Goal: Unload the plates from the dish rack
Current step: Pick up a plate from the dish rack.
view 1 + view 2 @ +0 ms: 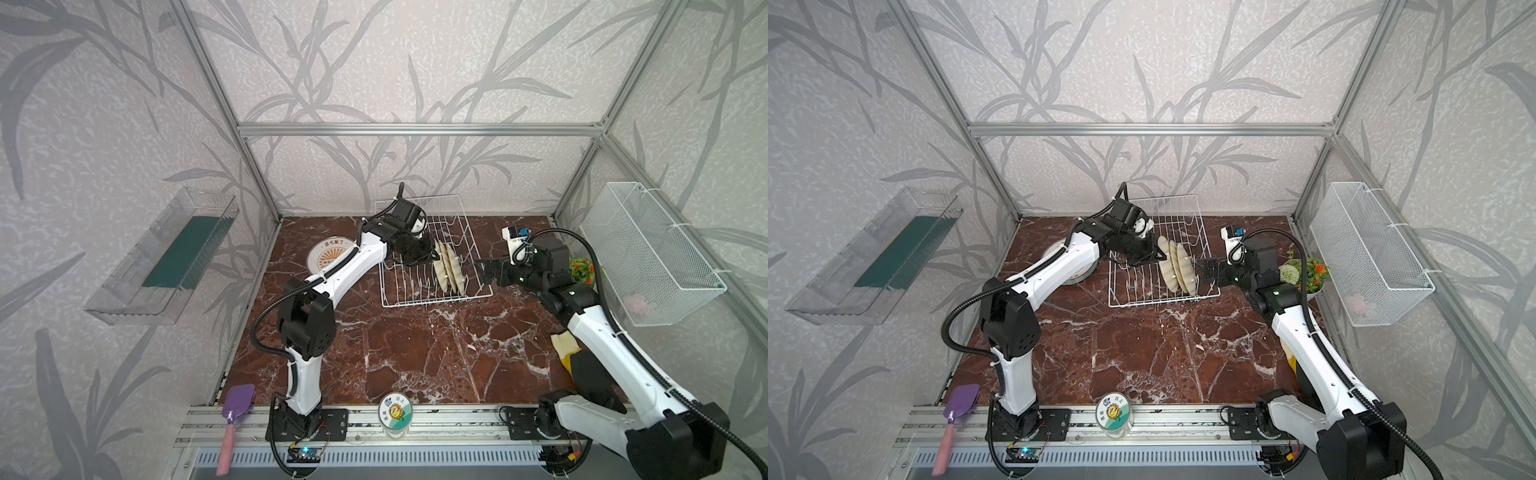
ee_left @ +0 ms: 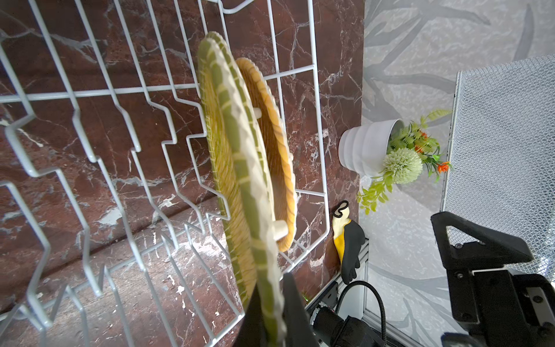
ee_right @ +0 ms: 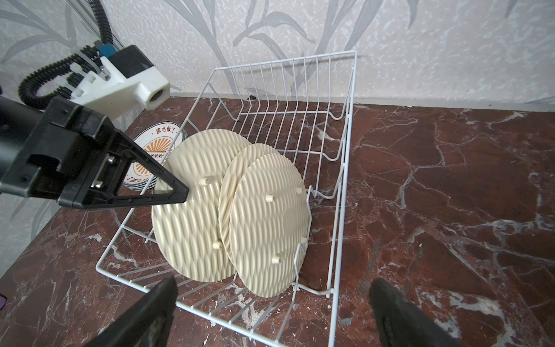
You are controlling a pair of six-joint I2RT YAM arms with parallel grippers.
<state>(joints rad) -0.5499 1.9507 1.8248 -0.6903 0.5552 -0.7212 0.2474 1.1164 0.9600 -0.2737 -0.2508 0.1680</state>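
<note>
The white wire dish rack stands at the back of the marble table. Three tan woven plates stand upright in its right end. My left gripper is shut on the rim of the leftmost woven plate. My right gripper is open just outside the rack's right side, facing the nearest woven plate, with nothing in it. White sunburst plates lie stacked on the table left of the rack.
A potted plant sits behind my right arm. A white mesh basket hangs on the right wall and a clear shelf on the left wall. A glove, a jar and a purple spatula lie along the front.
</note>
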